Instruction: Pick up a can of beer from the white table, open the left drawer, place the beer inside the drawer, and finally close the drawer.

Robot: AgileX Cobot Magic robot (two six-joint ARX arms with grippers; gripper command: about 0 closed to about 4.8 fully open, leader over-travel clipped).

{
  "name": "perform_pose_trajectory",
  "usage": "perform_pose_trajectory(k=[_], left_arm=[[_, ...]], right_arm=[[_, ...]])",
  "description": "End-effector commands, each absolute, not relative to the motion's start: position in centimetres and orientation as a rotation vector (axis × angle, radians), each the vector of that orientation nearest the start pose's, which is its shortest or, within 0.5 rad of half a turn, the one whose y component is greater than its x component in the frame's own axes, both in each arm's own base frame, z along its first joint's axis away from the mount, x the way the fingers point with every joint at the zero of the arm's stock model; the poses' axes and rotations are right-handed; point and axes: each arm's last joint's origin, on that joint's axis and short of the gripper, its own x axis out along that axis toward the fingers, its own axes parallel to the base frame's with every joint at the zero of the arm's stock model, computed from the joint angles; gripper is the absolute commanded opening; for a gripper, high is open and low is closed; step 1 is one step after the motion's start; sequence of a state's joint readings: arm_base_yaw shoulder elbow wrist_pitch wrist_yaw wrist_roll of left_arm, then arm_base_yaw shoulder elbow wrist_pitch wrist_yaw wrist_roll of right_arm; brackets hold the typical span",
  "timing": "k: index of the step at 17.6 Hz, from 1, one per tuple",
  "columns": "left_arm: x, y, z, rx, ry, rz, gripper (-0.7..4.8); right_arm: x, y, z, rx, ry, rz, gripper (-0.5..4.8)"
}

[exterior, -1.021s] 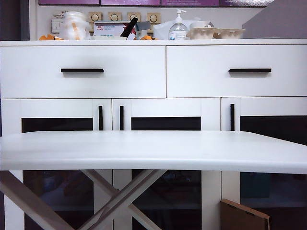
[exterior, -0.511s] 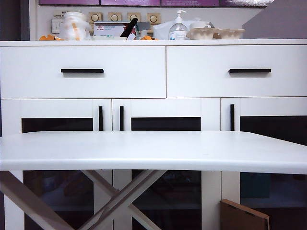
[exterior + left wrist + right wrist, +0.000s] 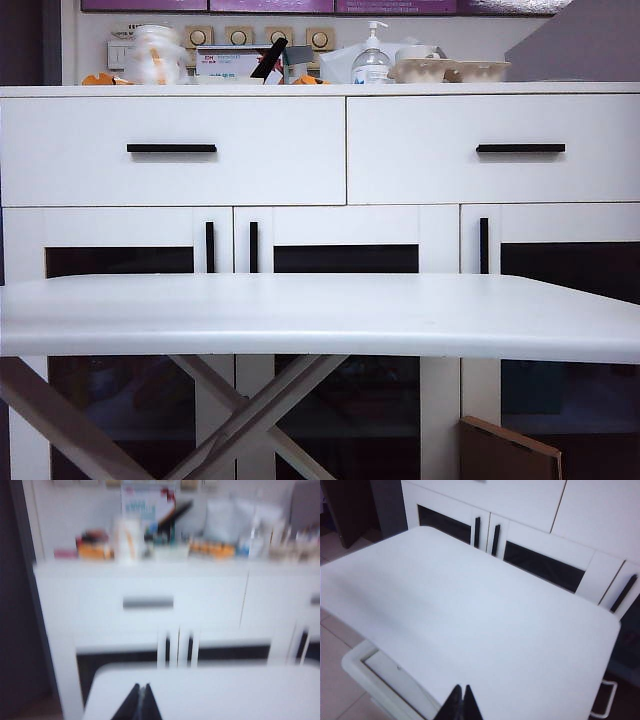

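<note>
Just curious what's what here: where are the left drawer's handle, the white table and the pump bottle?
left drawer handle (image 3: 171,148), exterior view, middle of the bar.
white table (image 3: 320,312), exterior view, bare top.
pump bottle (image 3: 372,62), exterior view, clear body.

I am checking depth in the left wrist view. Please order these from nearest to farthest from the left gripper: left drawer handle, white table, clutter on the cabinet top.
From the shut left gripper:
1. White table, directly under the tips.
2. Left drawer handle, beyond the table, on the drawer front.
3. Clutter, farthest, on the cabinet top against the wall.
</note>
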State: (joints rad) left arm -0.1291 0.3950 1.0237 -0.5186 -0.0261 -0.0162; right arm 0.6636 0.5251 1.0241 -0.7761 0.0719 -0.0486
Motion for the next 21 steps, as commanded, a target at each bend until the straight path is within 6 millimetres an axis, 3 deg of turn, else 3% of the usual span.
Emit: perform_pose_trajectory(k=[1,5,9,12,18,21], left_arm=[[3.4,-0.1,35.5,-0.027,-0.098,-0.016,-0.06],[6.1,-0.5,30.2,-0.030,0.057,-0.038,-0.06],[7.7,-0.7,28.6,-0.068,-0.032,-0.011,-0.06],[8.9,-0.9,25.8,-0.067,-0.024,-0.030,-0.06],[8.0,-0.6,21.9,-0.062,-0.070,-0.045,-0.06],[8.7,-0.2,20.1,-0.057,-0.033,-0.025,-0.06]], right_arm=[[6.0,4.4,36.2,-0.143,0.245,0.598,0.00],[6.1,4.8,35.1,-0.154,0.303,0.662,0.00],[6.0,4.7,35.0,-0.155,0.310,0.668,0.00],[6.0,4.7,35.0,-0.155,0.310,0.668,0.00],[6.1,4.8,35.0,-0.155,0.310,0.667,0.00],[6.0,4.8,35.0,-0.155,0.310,0.669,-0.01]])
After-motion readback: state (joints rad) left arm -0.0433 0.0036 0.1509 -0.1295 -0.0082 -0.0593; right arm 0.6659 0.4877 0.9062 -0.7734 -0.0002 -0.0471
